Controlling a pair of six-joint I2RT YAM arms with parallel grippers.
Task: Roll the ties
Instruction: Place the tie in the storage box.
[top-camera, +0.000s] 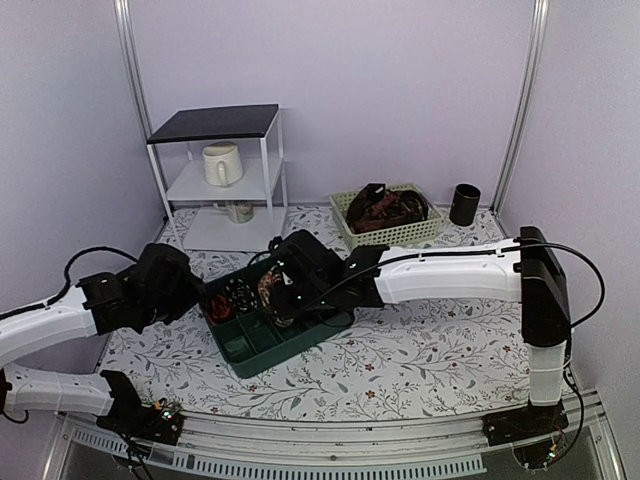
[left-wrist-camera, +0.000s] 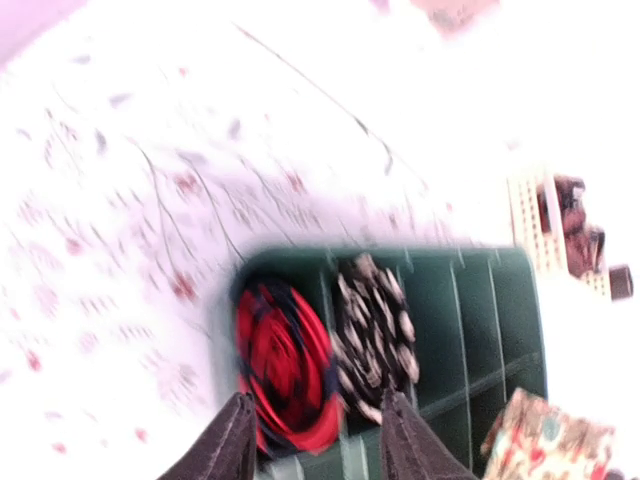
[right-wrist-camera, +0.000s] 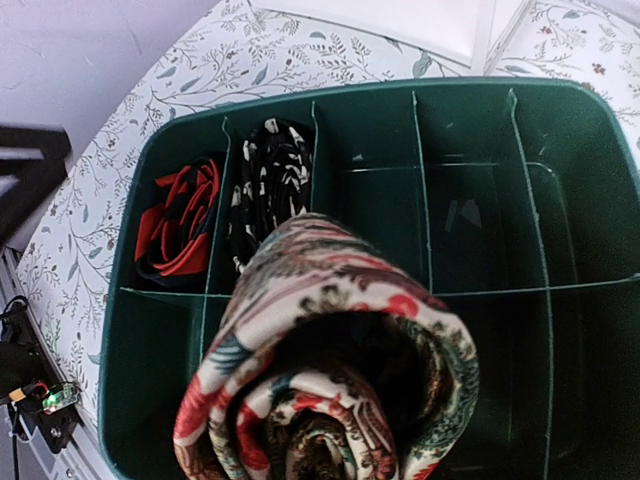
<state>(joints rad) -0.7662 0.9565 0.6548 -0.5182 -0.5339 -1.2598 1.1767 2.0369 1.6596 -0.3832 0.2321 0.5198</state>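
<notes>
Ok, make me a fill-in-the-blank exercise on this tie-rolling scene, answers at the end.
The green tray holds ____ rolled ties: a red tie and a black-and-white tie.
The right gripper holds a rolled paisley tie above the ____.
The left gripper is ____ and holds nothing.
More ties lie in a woven ____ behind the tray.
Answers: two; tray; open; basket.

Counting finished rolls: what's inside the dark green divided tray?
Red-and-navy coiled tie and black-and-white coiled tie, in adjoining compartments. The held paisley rolled tie hides some near compartments.
</notes>
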